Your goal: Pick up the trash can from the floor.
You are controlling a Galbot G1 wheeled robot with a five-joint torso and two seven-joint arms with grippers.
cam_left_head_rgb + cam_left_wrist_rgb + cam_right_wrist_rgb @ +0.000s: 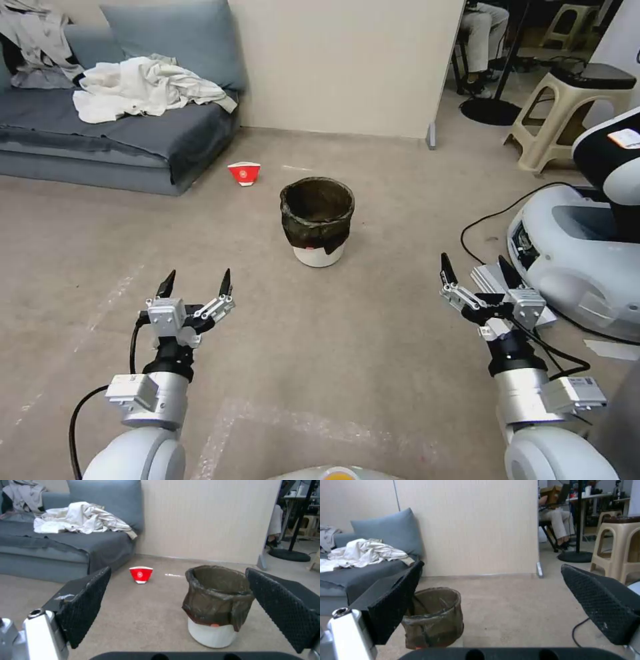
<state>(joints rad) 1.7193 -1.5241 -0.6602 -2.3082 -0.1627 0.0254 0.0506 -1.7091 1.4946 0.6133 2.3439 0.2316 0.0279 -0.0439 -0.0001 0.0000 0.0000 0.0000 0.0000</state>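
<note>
From the head view, the task was barely begun: the trash can (317, 220) stood upright on the floor (373, 347), untouched, ahead of both arms. The left claw (197, 283) and right claw (477, 272) hung spread wide and empty, well short of it, one to each side.

In the left wrist view, the trash can (216, 605) sat between the gaping fingers (85, 605) but farther off; a red bowl (141, 574) lay beyond.

In the right wrist view, the trash can (435, 616) stood partly behind one finger, nothing gripped. Reach, grasp and lift all remained.
</note>
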